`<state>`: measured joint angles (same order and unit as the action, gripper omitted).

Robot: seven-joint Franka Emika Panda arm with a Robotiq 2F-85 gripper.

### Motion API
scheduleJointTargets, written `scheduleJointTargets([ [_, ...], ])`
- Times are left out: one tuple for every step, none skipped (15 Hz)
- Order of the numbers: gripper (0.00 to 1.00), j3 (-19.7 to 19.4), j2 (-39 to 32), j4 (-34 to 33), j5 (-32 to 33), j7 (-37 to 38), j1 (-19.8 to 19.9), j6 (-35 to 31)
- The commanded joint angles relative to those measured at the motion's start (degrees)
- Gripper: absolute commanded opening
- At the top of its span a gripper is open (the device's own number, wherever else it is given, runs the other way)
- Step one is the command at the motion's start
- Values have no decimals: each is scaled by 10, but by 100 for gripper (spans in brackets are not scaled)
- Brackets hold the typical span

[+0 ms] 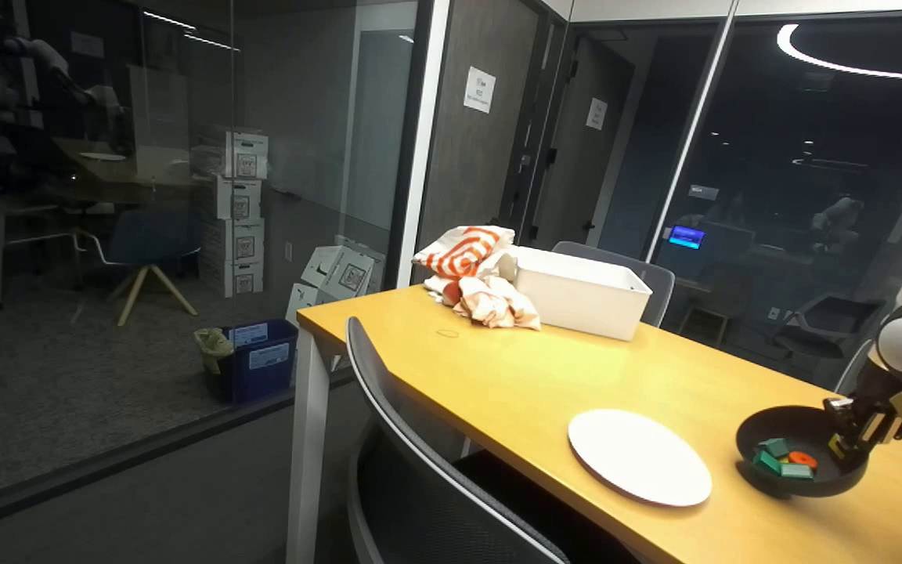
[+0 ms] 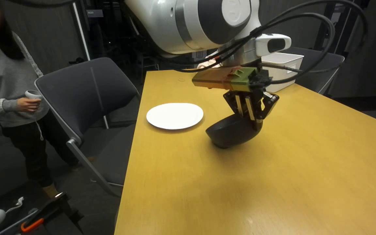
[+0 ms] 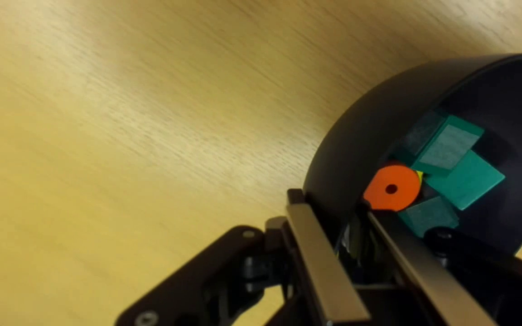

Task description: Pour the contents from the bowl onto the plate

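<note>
The black bowl [image 1: 831, 482] shows in both exterior views [image 2: 232, 132] and the wrist view [image 3: 356, 131]. It is tilted toward the plate and appears slightly above the table. Its contents are several green blocks [image 3: 465, 179], an orange round piece with a hole [image 3: 394, 185] and a bit of yellow; they lie inside it [image 1: 784, 458]. My gripper [image 3: 329, 201] is shut on the bowl's rim, one finger inside and one outside; it also shows in an exterior view [image 2: 255, 117]. The white plate [image 1: 639, 457] lies flat and bare beside the bowl [image 2: 175, 116], outside the wrist view.
A white rectangular box [image 1: 580, 294] and a red-and-white bag with crumpled wrapping [image 1: 463, 251] stand at the table's far end. A dark chair [image 2: 88, 88] stands at the table edge near the plate. A person [image 2: 18, 88] stands beyond that chair. Cables loop around the arm.
</note>
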<state>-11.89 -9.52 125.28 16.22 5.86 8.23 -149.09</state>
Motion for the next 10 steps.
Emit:
scheduleJointTargets([
  [11, -13, 46, 25, 107, 92, -31, 3],
  [11, -10, 53, 28, 130, 112, -34, 6],
  [11, -7, 62, 32, 157, 133, -39, 10],
  [11, -3, 72, 36, 181, 150, -43, 15],
  [11, 3, 81, 39, 196, 161, -47, 21],
  [11, 10, 91, 44, 210, 171, -49, 25],
  [11, 20, 100, 47, 204, 164, -50, 31],
  [11, 29, 110, 49, 201, 161, -51, 40],
  [11, 40, 119, 50, 190, 152, -53, 55],
  [11, 53, 129, 48, 182, 145, -58, 76],
])
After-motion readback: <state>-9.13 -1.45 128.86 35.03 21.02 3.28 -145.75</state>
